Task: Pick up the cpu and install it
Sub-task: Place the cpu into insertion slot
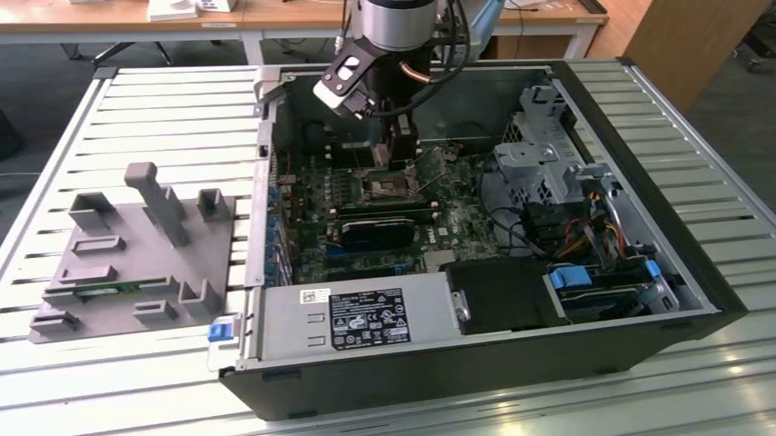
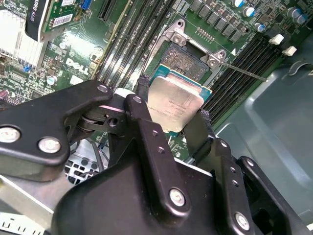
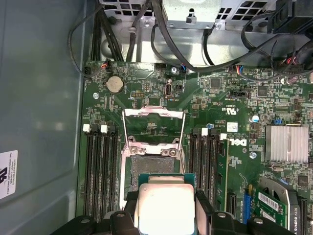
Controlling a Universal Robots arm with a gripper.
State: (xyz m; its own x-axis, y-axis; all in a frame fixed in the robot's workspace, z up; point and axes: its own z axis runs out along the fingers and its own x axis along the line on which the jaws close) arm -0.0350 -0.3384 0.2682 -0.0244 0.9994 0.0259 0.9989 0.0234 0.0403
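Note:
The cpu point(image 2: 175, 105) is a flat square chip with a silvery top and a thin green rim. My gripper point(image 2: 173, 100) is shut on it, one black finger point(image 2: 142, 95) on each of two opposite edges. In the first wrist view the cpu point(image 3: 166, 208) hangs just above and slightly short of the open socket point(image 3: 152, 166), whose metal load plate point(image 3: 154, 122) is flipped up. In the exterior view my gripper point(image 1: 398, 150) reaches down into the open computer case point(image 1: 679, 263) over the socket point(image 1: 391, 186) on the green motherboard.
Memory slots point(image 3: 100, 171) flank the socket on both sides. A black graphics card point(image 1: 376, 232) lies just in front of it. A grey power supply point(image 1: 352, 318), a drive cage point(image 1: 546, 145) and cable bundles point(image 1: 582, 227) crowd the case. A grey fixture point(image 1: 134, 263) stands outside at the exterior view's left.

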